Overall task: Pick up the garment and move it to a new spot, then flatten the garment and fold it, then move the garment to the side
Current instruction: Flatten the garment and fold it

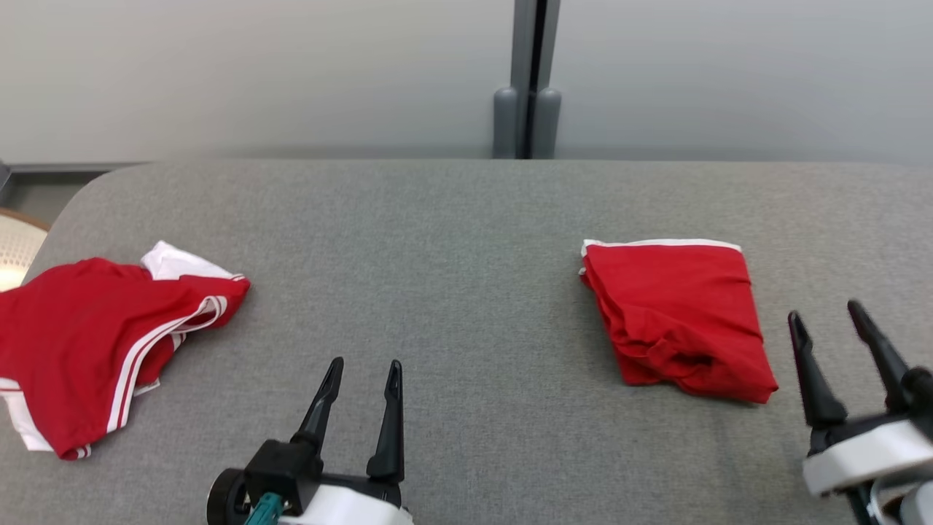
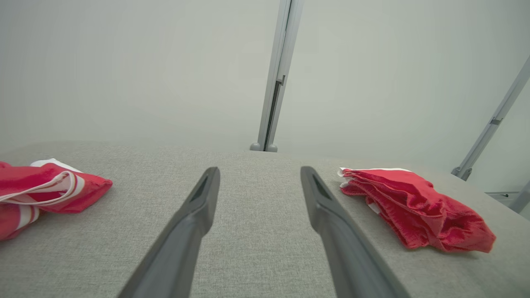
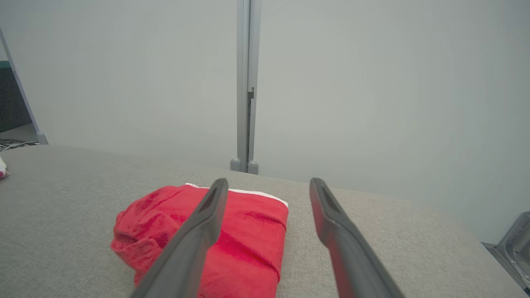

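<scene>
A folded red garment (image 1: pixel 678 317) with a white edge lies on the right of the grey table (image 1: pixel 466 219); it also appears in the left wrist view (image 2: pixel 414 207) and the right wrist view (image 3: pixel 248 231). A crumpled red garment with white stripes (image 1: pixel 102 343) lies at the table's left edge, seen too in the left wrist view (image 2: pixel 41 186). My left gripper (image 1: pixel 362 368) (image 2: pixel 258 171) is open above the table's near middle, holding nothing. My right gripper (image 1: pixel 827 313) (image 3: pixel 269 184) is open just right of the folded garment, empty.
A grey wall with a vertical post (image 1: pixel 528 80) stands behind the table. A pale round object (image 1: pixel 18 248) sits off the table's left edge. Bare grey cloth stretches between the two garments.
</scene>
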Robot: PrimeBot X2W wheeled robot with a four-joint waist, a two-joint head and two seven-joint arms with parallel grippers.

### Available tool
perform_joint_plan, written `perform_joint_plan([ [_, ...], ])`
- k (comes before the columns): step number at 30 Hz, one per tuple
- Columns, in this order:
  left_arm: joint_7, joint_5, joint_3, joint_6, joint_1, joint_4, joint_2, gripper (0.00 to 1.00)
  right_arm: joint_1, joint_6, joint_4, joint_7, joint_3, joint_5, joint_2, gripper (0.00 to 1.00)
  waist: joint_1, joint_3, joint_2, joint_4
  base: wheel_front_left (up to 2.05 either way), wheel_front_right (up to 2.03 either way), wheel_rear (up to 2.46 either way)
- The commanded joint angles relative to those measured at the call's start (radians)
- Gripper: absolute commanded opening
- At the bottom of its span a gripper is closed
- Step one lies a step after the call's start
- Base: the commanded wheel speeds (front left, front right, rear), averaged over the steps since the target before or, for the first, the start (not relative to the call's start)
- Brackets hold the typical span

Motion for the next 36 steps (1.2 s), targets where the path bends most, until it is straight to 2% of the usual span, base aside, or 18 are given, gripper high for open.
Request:
perform_joint_plan([
  [1,0.000,0.014,0.015,-0.010,0.023,-0.015,0.004,1.00,0.024,-0.002,0.005,-0.016,-0.016,-0.032,0.025,1.00,0.0000,-0.028,-0.0001,-0.028,0.00,0.00,0.00],
  [3,0.000,0.026,0.031,-0.016,0.055,-0.030,0.004,1.00,0.065,-0.002,0.006,-0.025,-0.046,-0.076,0.066,1.00,0.0000,-0.047,-0.0001,-0.040,0.00,0.00,0.00],
  [7,0.000,0.062,0.064,-0.022,0.123,-0.063,0.004,1.00,0.164,-0.002,-0.078,-0.024,-0.099,-0.134,0.167,1.00,0.0000,-0.076,-0.0001,-0.061,0.00,0.00,0.00],
  [15,0.000,0.102,0.070,-0.032,0.160,-0.052,0.004,1.00,0.208,-0.002,-0.078,-0.024,-0.068,-0.130,0.202,1.00,0.0000,-0.102,-0.0001,-0.049,0.00,0.00,0.00],
  [16,0.000,0.105,0.069,-0.034,0.158,-0.050,0.004,1.00,0.200,-0.002,-0.067,-0.024,-0.063,-0.106,0.210,0.76,0.0000,-0.102,-0.0001,-0.044,0.00,0.00,0.00],
  [17,0.000,0.106,0.068,-0.037,0.155,-0.048,0.004,1.00,0.181,-0.002,-0.063,-0.024,-0.060,-0.093,0.207,0.00,0.0000,-0.102,-0.0001,-0.038,0.00,0.00,0.00],
  [22,0.000,0.110,0.047,-0.044,0.143,-0.038,0.004,1.00,0.061,-0.002,0.036,-0.023,0.024,-0.063,0.142,0.00,0.0000,-0.082,-0.0001,-0.007,0.00,0.00,0.00],
  [28,0.000,0.085,-0.008,-0.049,0.116,-0.018,0.004,1.00,-0.142,-0.002,0.263,-0.021,0.178,-0.041,0.041,0.00,0.0000,-0.037,-0.0001,0.047,0.00,0.00,0.00],
  [29,0.000,0.085,-0.008,-0.049,0.116,-0.018,0.004,1.00,-0.142,-0.002,0.263,-0.021,0.178,-0.041,0.041,0.00,0.0000,-0.037,-0.0001,0.047,0.00,0.00,0.00],
  [36,0.000,0.056,-0.059,-0.041,0.068,-0.001,0.004,1.00,-0.303,-0.002,0.467,-0.022,0.321,0.002,-0.023,0.00,0.0000,0.026,-0.0001,0.098,0.00,0.00,0.00],
])
